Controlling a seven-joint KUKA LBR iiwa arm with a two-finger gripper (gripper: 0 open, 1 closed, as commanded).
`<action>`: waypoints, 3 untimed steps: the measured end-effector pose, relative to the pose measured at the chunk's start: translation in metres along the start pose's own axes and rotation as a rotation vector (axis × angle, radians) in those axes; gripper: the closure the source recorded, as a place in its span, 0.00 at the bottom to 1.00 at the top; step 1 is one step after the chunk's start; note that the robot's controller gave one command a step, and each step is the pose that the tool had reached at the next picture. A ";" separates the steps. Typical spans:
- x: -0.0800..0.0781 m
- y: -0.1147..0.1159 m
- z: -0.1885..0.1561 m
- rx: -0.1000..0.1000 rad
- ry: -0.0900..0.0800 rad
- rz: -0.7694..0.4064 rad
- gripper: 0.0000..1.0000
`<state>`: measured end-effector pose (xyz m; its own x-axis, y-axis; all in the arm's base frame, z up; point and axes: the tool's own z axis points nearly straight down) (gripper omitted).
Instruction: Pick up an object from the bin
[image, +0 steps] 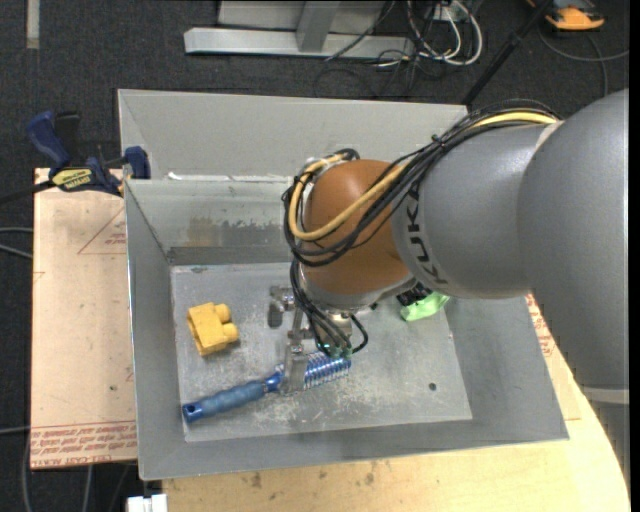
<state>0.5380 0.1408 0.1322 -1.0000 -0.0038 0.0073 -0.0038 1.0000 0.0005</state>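
Grey bin (440, 395): blue brush (232, 398) lies just under claw (295, 362); grip state unclear.

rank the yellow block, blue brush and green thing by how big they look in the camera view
1. Blue-handled brush, longest by far.
2. Chunky yellow plastic block.
3. Bright green piece, smallest as seen, but the arm hides part of it, so unsure.

Green thing (425, 305) half under arm (500, 210)
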 end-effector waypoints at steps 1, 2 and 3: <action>0.018 0.014 0.066 0.001 -0.002 -0.099 0.00; 0.015 0.013 0.062 0.000 -0.007 -0.097 1.00; 0.034 0.028 -0.130 -0.001 -0.015 -0.155 1.00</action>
